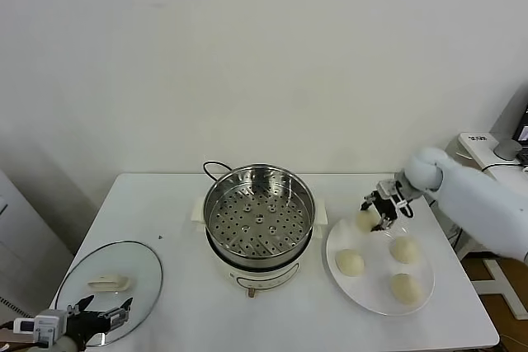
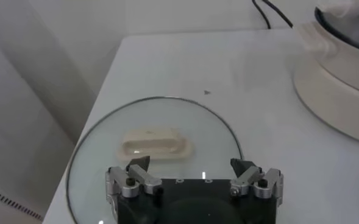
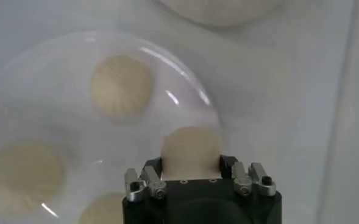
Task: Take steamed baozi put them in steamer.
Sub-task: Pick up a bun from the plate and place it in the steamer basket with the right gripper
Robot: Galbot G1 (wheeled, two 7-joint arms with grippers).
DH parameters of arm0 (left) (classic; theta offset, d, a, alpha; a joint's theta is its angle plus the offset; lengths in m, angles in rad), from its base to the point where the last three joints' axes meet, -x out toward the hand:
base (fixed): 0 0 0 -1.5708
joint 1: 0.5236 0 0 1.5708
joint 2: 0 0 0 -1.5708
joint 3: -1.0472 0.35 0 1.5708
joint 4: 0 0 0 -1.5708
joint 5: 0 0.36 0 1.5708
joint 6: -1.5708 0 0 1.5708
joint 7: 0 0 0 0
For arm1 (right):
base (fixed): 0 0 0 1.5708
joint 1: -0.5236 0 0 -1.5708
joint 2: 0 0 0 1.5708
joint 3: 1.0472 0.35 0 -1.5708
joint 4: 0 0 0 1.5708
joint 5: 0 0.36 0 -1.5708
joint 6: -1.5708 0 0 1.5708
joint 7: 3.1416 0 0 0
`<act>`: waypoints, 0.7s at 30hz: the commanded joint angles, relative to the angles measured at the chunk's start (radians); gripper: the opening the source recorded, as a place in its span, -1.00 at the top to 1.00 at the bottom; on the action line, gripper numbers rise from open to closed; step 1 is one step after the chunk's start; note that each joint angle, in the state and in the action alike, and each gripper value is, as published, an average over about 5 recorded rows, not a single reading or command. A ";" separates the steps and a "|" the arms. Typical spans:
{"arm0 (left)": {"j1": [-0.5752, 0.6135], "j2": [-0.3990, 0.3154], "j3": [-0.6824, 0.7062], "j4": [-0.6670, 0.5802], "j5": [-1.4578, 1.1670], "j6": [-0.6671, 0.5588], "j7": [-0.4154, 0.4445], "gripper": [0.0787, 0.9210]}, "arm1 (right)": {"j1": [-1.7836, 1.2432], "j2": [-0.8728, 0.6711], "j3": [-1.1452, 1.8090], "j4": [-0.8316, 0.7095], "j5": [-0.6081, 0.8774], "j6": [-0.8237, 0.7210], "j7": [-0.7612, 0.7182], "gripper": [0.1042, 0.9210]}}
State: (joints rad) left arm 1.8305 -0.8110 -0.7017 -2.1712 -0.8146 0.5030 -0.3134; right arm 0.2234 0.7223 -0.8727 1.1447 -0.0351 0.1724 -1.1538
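From the head camera, the steamer [image 1: 259,222] sits about mid-table [image 1: 165,212] on its white base, shiny pot with the holed tray showing and nothing on that tray, black cord [image 1: 213,169] looping out behind it. Right next to it on the robot's right is a white plate [image 1: 378,298] with three buns lying on it: one near the steamer side [image 1: 350,263], one toward the far right [image 1: 403,249], one at the near edge [image 1: 405,288]. The fourth bun [image 1: 365,220] is at the plate's far rim, and the right gripper [image 1: 379,210] is clamped on it, arm coming in from the right side. Can't really tell from here if that bun is lifted or touching the plate. Over on the robot's left, the glass lid [image 1: 109,282] lies flat near the table's front corner, white handle [image 1: 108,283] up, and the left gripper [image 1: 97,316] hangs over its near edge. In the left wrist camera the left gripper [image 2: 194,176] has its jaws spread wide with nothing between them, sitting right above the glass lid [image 2: 161,122] and its handle [image 2: 156,145], and the steamer's white base [image 2: 334,91] is off to the side. The right wrist camera looks down on the plate [image 3: 51,91]: the right gripper [image 3: 191,164] has its jaws closed against both sides of a bun [image 3: 190,149], with another bun [image 3: 121,85] lying free farther out, one [image 3: 24,176] off to the side, and a fourth [image 3: 103,210] partly hidden by the gripper body.
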 commanded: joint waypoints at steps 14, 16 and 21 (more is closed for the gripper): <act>-0.011 0.011 0.016 -0.003 0.001 0.005 -0.003 -0.77 | 0.349 0.468 -0.095 -0.245 0.085 0.645 -0.178 -0.21; -0.015 0.011 0.019 -0.003 0.001 0.006 -0.005 -0.77 | 0.336 0.507 -0.086 -0.247 0.047 0.677 -0.177 -0.21; -0.024 0.012 0.029 -0.005 0.004 0.011 -0.009 -0.77 | 0.281 0.591 -0.023 -0.256 -0.116 0.700 -0.173 -0.20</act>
State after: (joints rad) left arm 1.8117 -0.7992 -0.6788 -2.1752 -0.8124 0.5109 -0.3197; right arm 0.4998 1.1152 -0.9387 0.9595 -0.0049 0.6870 -1.2971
